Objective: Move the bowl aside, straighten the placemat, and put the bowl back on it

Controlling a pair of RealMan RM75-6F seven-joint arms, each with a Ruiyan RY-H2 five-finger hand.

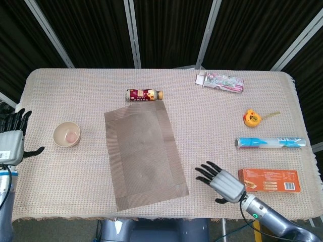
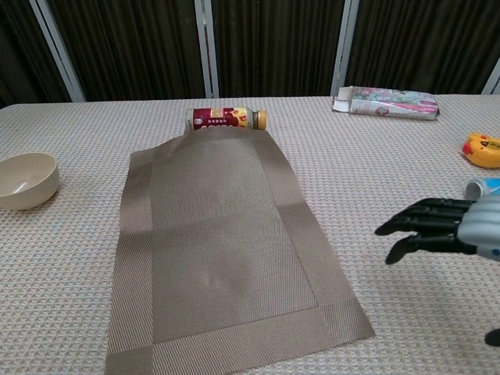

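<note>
Placemat of brown woven fabric (image 1: 144,155) lies skewed mid-table, cream round bowl (image 1: 66,134) well left; right hand (image 1: 220,181), spread and empty, should press the near-right corner and swing it square, while left hand (image 1: 11,143) waits open, holding nothing.

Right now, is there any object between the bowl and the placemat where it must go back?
Nothing visible. Only bare tablecloth lies between the bowl and the placemat; the bottle lies beyond the mat's far edge.

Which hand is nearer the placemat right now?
The right hand. It hovers just off the placemat's near right corner, fingers spread and pointing toward it. The left hand is at the table's far left edge, beyond the bowl.
</note>
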